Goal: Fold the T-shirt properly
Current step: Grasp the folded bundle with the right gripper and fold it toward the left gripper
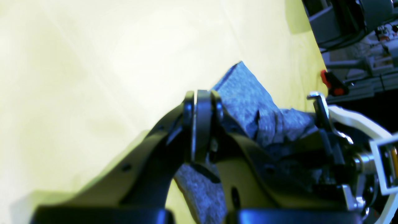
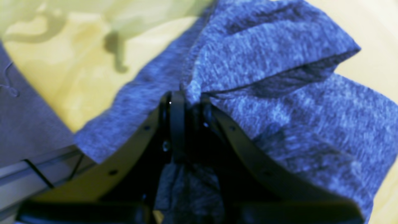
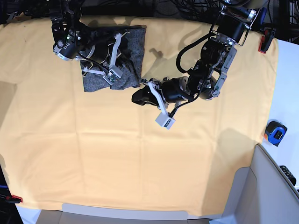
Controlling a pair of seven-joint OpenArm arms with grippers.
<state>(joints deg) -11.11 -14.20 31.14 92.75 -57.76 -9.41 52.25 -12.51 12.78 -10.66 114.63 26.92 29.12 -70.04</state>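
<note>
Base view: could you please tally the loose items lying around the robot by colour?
Grey: 1, the T-shirt
Yellow-orange: 1, the big cloth
Red: 2, clamps
Blue and black: 1, tape measure
Total: 5

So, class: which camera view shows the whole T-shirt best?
The base view: the T-shirt appears as one dark-grey bundle on the yellow cloth, partly under the arms. The right wrist view fills with blurred grey folds pinched in the right claw; the left wrist view shows only a corner beside the left claw.
</note>
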